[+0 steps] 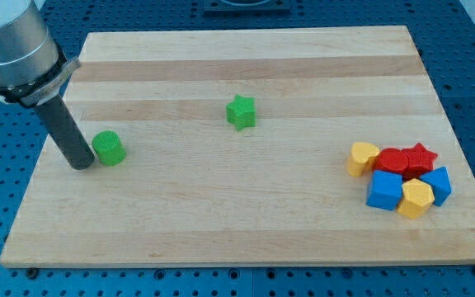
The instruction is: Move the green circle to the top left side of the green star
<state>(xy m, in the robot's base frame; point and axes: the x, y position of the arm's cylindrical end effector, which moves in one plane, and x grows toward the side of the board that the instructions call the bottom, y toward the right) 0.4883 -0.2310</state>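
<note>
The green circle (108, 148) lies on the wooden board near its left edge. The green star (241, 112) lies near the board's middle, to the right of the circle and a little higher in the view. My tip (82, 164) rests on the board just left of the green circle, touching or almost touching its left side. The dark rod rises from the tip toward the view's top left.
A cluster of blocks sits at the board's right: a yellow heart (362, 157), a red block (392, 160), a red star (420, 157), a blue cube (384, 190), a yellow hexagon (416, 198) and a blue block (439, 183). The board's left edge (31, 177) is close to my tip.
</note>
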